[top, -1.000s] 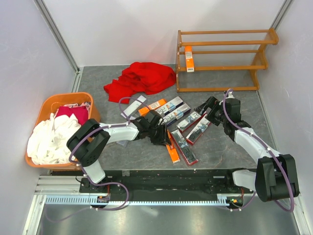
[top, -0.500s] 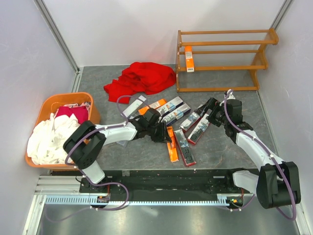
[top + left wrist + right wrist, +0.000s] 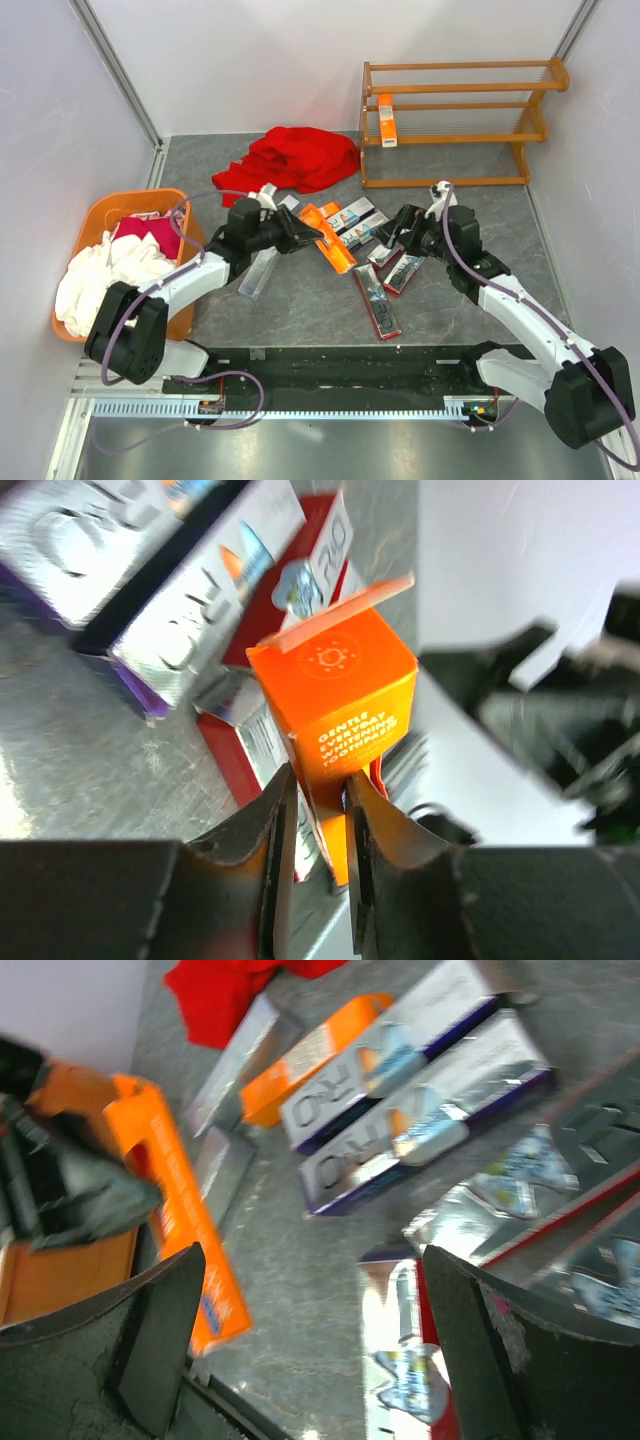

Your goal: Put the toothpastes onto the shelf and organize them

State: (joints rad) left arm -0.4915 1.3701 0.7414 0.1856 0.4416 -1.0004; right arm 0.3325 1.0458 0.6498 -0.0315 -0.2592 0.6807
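Slim orange cardboard box [image 3: 340, 690] (flap ajar) pinched in left hand [image 3: 318, 790]; right hand [image 3: 310, 1330] spread wide.

worktop [image 3: 300, 315]: grey, stone-look surface. The shelf [image 3: 455, 182] stands at the far right, feet on the worktop, with one orange toothpaste box [image 3: 386, 120] upright at its left end. A red cloth [image 3: 295, 160] is bunched far centre and an orange basket [image 3: 110, 200] sits at the left edge. Loose toothpaste boxes lie flat mid-surface: silver-purple pair [image 3: 355, 220] side by side, red boxes [image 3: 378, 303] nearer, silver-grey box [image 3: 258, 272] apart to the left.
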